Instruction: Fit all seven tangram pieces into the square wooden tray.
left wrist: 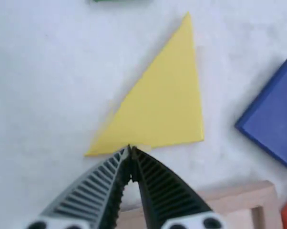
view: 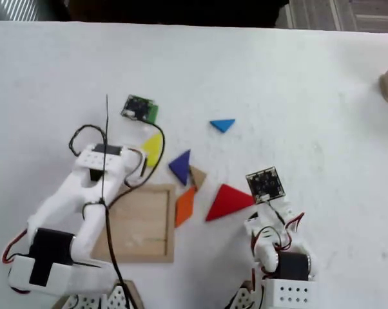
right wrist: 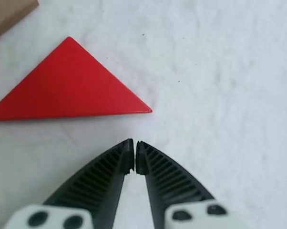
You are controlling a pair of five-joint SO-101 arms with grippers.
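Yellow triangle (left wrist: 162,105) on the white counter (view: 310,77), and the left jaws are pressed together, tips right at its edge! Right jaws, together too, sit just short of the red triangle (right wrist: 69,83). Wooden tray (view: 149,212) lies partly under the left arm.

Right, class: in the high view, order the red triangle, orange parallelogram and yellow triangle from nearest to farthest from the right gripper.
1. Red triangle, just ahead of the right gripper.
2. Orange parallelogram, beside the tray.
3. Yellow triangle, past the tray's far edge.
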